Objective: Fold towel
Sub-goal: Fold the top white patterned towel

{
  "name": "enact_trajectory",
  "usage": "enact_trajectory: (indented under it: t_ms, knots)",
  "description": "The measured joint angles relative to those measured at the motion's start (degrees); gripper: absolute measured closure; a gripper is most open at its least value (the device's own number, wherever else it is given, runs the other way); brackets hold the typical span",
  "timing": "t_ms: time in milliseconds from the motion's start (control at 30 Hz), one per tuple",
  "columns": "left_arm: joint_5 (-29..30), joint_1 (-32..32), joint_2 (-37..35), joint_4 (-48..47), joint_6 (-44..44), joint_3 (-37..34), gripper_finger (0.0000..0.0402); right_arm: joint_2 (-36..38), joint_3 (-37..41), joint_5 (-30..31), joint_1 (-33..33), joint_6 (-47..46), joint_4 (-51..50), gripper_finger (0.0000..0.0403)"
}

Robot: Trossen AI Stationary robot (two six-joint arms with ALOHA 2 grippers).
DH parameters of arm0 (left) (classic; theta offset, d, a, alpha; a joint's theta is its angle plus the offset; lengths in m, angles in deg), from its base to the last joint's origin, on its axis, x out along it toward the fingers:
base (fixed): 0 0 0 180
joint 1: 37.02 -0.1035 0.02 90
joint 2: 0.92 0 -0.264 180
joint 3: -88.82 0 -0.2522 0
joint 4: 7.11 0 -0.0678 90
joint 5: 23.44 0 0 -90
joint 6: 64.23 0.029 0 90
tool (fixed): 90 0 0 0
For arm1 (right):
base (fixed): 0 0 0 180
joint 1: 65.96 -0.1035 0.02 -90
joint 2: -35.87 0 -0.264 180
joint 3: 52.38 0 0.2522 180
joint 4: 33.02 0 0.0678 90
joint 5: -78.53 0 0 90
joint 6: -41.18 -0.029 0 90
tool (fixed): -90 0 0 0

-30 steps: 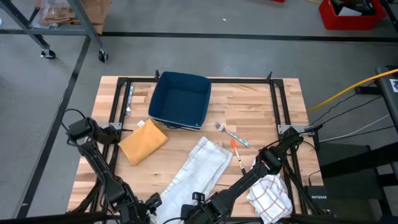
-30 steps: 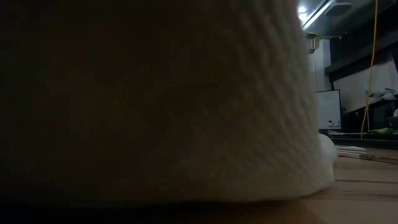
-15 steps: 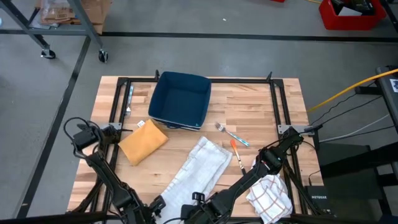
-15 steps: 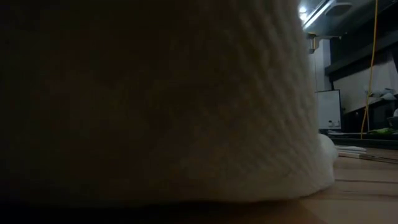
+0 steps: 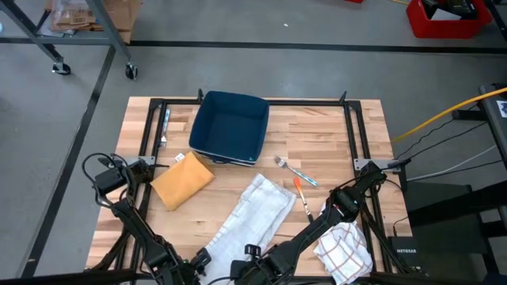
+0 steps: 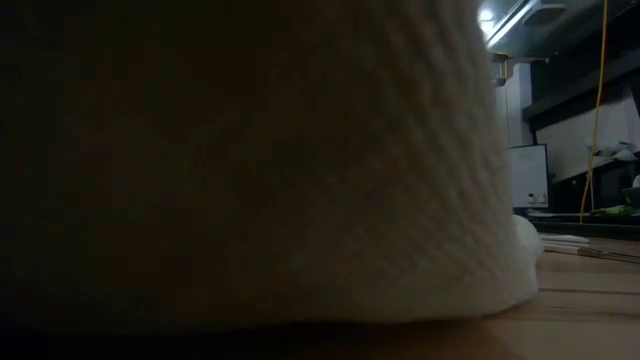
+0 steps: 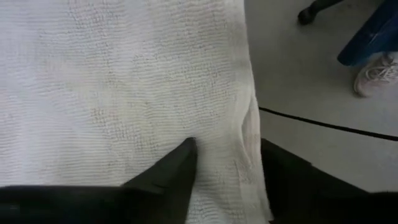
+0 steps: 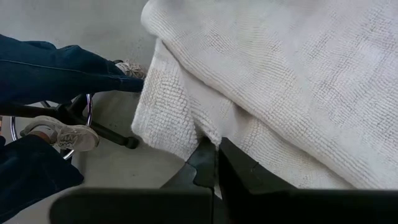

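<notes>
Right gripper point(image 8: 216, 163) is clamping the towel point(image 5: 253, 215) edge nearest the desk point(image 5: 333, 134) front; left gripper point(image 7: 225, 163) is straddling that hem open, seemingly for folding.

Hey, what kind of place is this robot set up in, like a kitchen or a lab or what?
Probably a lab or workshop, not a kitchen: a bare grey concrete floor surrounds the wooden table, a wheeled metal rack stands nearby, and a yellow cable trails across the floor.

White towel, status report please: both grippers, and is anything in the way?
Right gripper shut on white towel edge. Left gripper open, fingers astride towel edge. Orange brush lies at towel's far corner.
</notes>
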State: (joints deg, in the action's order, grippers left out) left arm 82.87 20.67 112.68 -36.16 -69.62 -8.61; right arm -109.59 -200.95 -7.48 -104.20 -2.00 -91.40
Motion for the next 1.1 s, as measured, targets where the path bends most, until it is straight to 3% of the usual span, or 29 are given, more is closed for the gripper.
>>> enact_trajectory:
  t_ms: [300,767,1100]
  knots:
    - [0.5,0.3,-1.9,-1.4,-0.7,-0.2,0.039,0.0,0.0,-0.9,0.0,0.0,1.4,0.0396]
    - [0.3,-1.6,-9.4,-4.2,-0.2,1.4,0.0397,1.8,-0.1,-1.5,-1.5,-7.8,1.0,0.04]
    - [0.2,-5.9,-14.8,-6.7,-3.6,1.5,0.0398,3.1,-0.2,-0.6,-2.7,-24.4,0.2,0.04]
